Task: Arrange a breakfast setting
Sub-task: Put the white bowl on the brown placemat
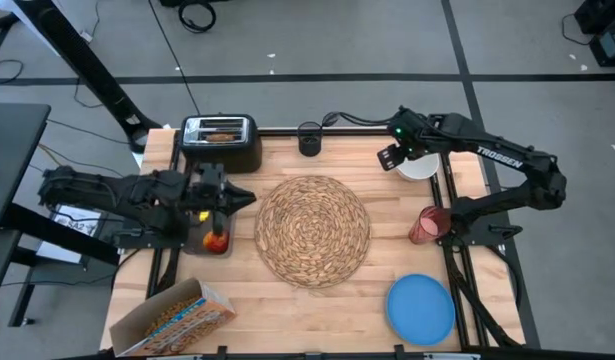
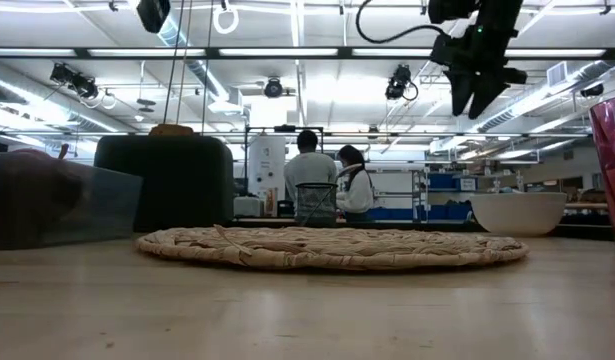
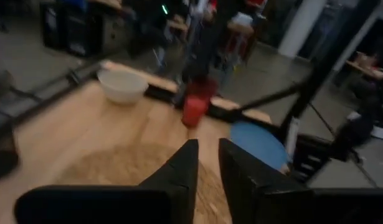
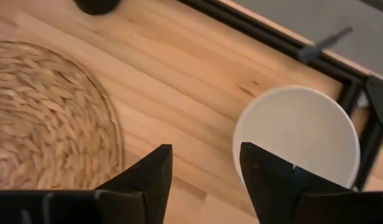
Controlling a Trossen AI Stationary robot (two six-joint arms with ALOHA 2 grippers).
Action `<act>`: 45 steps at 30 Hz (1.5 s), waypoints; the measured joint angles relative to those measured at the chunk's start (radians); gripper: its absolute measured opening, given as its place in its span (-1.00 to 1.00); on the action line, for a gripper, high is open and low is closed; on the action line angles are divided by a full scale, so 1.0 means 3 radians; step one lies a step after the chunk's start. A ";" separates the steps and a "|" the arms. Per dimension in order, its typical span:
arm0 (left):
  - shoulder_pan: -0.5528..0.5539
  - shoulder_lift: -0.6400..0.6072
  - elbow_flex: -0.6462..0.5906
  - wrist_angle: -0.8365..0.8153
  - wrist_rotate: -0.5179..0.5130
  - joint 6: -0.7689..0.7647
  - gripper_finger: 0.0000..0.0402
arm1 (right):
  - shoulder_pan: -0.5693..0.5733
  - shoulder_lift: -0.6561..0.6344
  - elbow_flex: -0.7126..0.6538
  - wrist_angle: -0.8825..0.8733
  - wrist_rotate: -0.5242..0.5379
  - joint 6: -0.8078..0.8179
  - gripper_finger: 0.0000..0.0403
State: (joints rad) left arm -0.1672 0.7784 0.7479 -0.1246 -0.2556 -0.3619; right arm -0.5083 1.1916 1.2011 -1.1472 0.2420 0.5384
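A: The left gripper (image 1: 249, 200) is seen over the left part of the table (image 1: 387, 235), just beside the left edge of the woven placemat (image 1: 313, 230). Its fingers (image 3: 185, 165) are parted only by a narrow gap, and nothing is held between them.

B: And what is found under that arm?

A: A clear container (image 1: 209, 238) with a red apple (image 1: 217, 241) inside is noted there. Behind it the black toaster (image 1: 221, 143) is placed, with a toast slice (image 1: 223, 133) in its slot. At the front left corner a cereal box (image 1: 175, 317) is laid on its side.

B: What is seen in the middle?

A: The placemat is laid flat at the centre, and nothing is set on it. A dark mesh cup (image 1: 309, 138) is seen at the back edge.

B: And to the right?

A: The right gripper (image 1: 390, 156) is held in the air at the back right, just beside the white bowl (image 1: 417, 167). Its fingers (image 4: 147, 171) are about half open and are empty. The red cup (image 1: 427, 225) is standing at the right edge, and the blue plate (image 1: 421, 309) is lying at the front right corner. Two persons (image 2: 332, 180) are seen far behind the table.
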 joint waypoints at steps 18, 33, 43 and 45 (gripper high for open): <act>0.0484 0.0930 0.0190 -0.1884 0.0488 -0.2294 -0.29 | -0.0060 -0.0080 -0.0001 0.0499 -0.0014 -0.0572 0.06; 0.0695 0.1155 0.0575 -0.2020 0.0547 -0.2072 -0.33 | -0.0824 0.0222 -0.0871 0.0489 -0.0445 -0.0581 0.05; 0.0667 0.1155 0.0575 -0.2017 0.0546 -0.2071 -0.33 | -0.0989 0.0905 -0.0944 0.0781 -0.0361 -0.0610 -0.03; 0.0667 0.1155 0.0575 -0.2017 0.0546 -0.2070 -0.33 | -0.1004 0.1014 -0.0944 0.0792 -0.0350 -0.0648 -0.10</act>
State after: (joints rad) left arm 0.0330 1.1248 0.9203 -0.7296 -0.0917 -0.9829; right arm -0.8096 1.4957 0.9180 -0.9098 0.1370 0.3439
